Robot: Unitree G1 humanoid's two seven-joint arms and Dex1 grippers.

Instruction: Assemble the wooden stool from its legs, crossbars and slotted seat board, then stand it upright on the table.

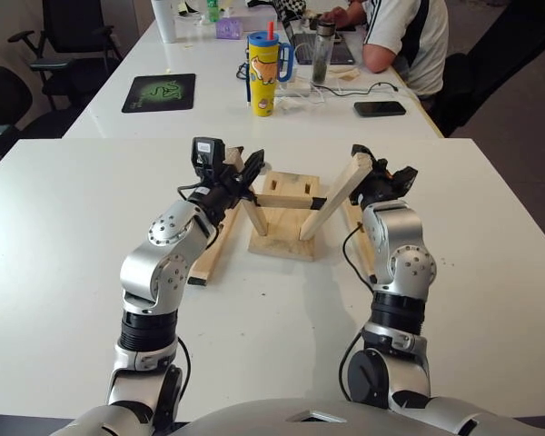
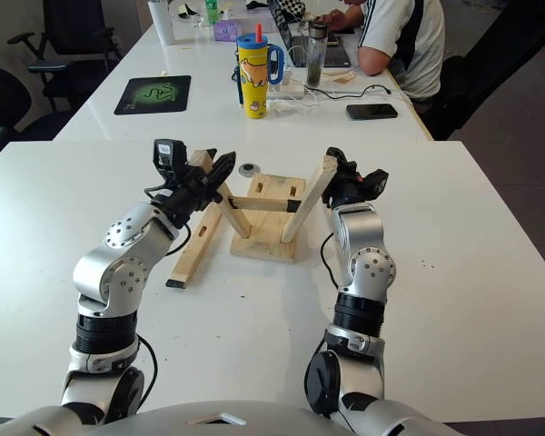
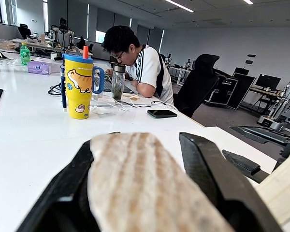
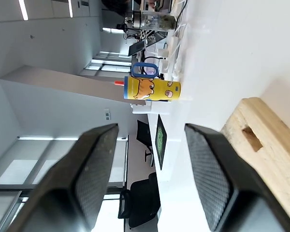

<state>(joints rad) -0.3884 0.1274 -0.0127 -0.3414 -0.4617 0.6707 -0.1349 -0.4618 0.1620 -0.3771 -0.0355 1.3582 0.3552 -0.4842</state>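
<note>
Left gripper (image 1: pixel 245 171) part open around the top end of a pale, square-cut wooden leg (image 1: pixel 254 216), which slants down from it to the flat, pale slotted seat board (image 1: pixel 282 245) lying below and between the two grippers. A second long pale leg (image 1: pixel 207 259) lies flat on the white table (image 1: pixel 73 227) under that arm. A thin wooden crossbar (image 1: pixel 286 202) spans from the first leg to a matching tilted leg (image 1: pixel 336 200), whose top end sits just beside the right gripper (image 1: pixel 383 171), its fingers spread wide on nothing (the next grip, probably). The step looks best done by closing both grippers on their legs first, then easing both legs upright together so the crossbar does not slip out.
</note>
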